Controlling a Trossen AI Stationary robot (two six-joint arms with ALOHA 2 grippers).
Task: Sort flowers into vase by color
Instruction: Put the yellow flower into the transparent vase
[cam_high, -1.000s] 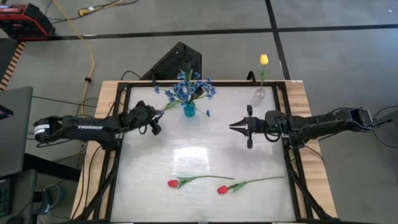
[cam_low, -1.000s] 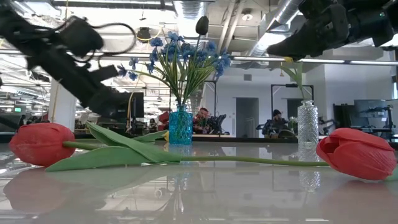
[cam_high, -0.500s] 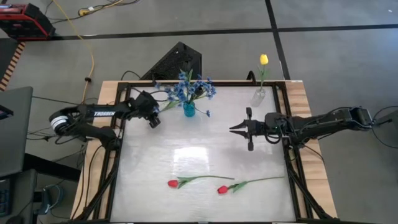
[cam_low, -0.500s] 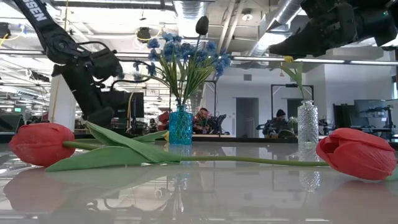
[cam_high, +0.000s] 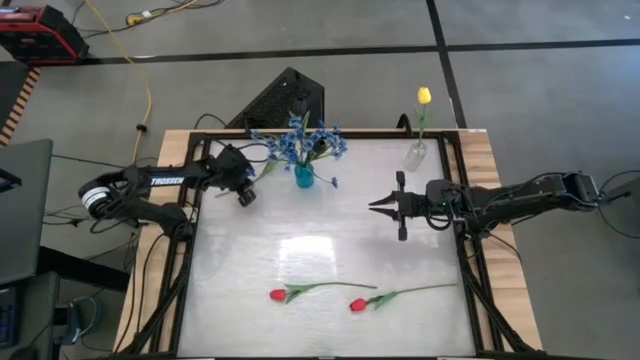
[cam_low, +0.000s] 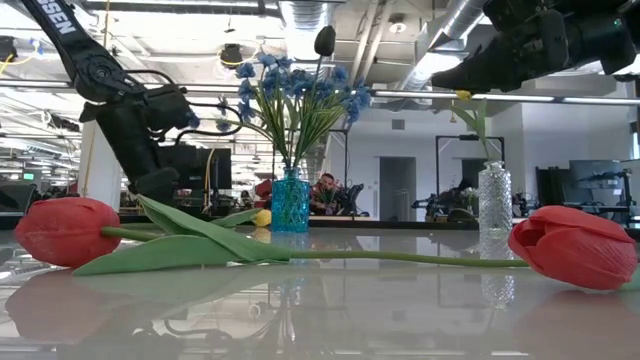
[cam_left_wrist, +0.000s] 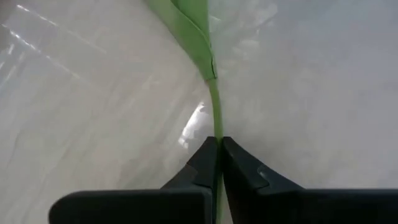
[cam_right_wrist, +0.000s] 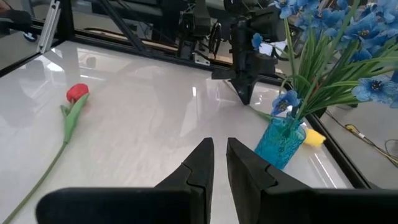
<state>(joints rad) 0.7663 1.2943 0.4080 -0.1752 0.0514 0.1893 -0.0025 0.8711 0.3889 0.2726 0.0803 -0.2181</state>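
A yellow tulip lies on the table by the teal vase (cam_high: 303, 178) that holds the blue flowers (cam_high: 300, 143). Its bloom (cam_low: 262, 217) peeks out beside the vase, and its green stem (cam_left_wrist: 216, 118) runs toward my left gripper (cam_high: 246, 193), which is shut on it. Another yellow tulip (cam_high: 424, 96) stands in a clear vase (cam_high: 415, 156) at the far right. Two red tulips (cam_high: 279, 295) (cam_high: 357, 305) lie flat near the front edge. My right gripper (cam_high: 374, 204) hovers at mid right, fingers a narrow gap apart around nothing. My left gripper pinches the thin stem (cam_left_wrist: 216, 132) between its two fingertips, just short of the long leaf (cam_left_wrist: 194, 37). The fingers (cam_right_wrist: 244, 93) slant down from the table's left. The stem runs on ahead of them toward the teal vase and lies low on the table.
The glossy white tabletop (cam_high: 330, 250) has a dark frame round it. The two vases stand along the far edge. Between the red tulips at the front and the vases at the back lies a broad bare stretch. People sit in the room beyond the table.
My left gripper has come down and has tipped steeply down to the table beside the teal vase. My right arm has kept still.
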